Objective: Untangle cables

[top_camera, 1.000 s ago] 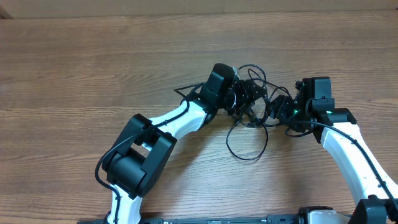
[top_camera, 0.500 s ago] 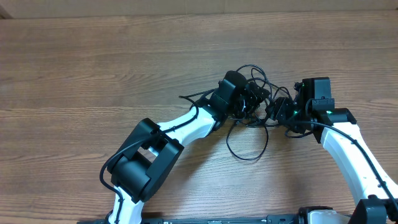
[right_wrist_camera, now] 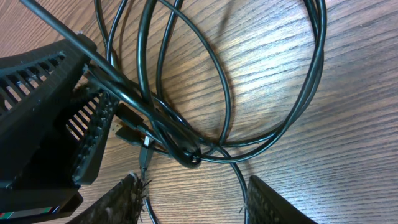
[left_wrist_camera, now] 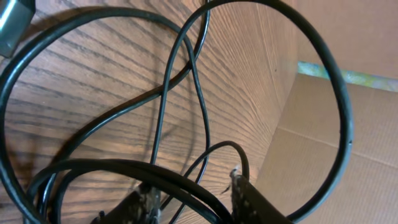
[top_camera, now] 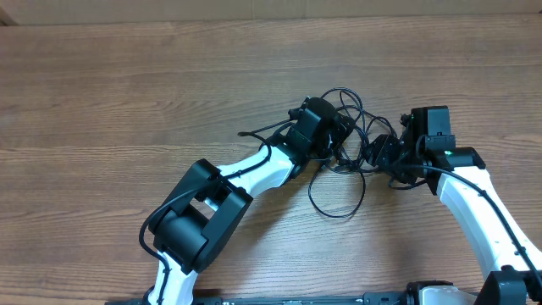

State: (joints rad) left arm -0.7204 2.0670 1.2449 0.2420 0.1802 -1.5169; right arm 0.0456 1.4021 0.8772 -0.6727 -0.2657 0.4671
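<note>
Cables [right_wrist_camera: 189,155] are lying as one black tangle on the wooden table [top_camera: 127,85]. Their nearest part, a slack loop, is trailing toward the robot's side, clear of both arms. Just beyond it, the knot is sitting between the two grippers, which are facing each other across it. The right gripper [right_wrist_camera: 196,200] is standing wide and gripping nothing, with one strand running down between its fingers and a small plug end [right_wrist_camera: 146,152] lying just ahead. The left gripper [left_wrist_camera: 193,198] is closing, with several strands crossing the gap between its fingertips and none looking pinched. Farther out, larger loops are curling past the left gripper toward the far side of the table. The step in hand is probably taking hold of separate strands. To do it well, each gripper should be closing on one strand only, near the crossing, then drawing away slowly and low over the table, so that loops are slipping free rather than tightening
</note>
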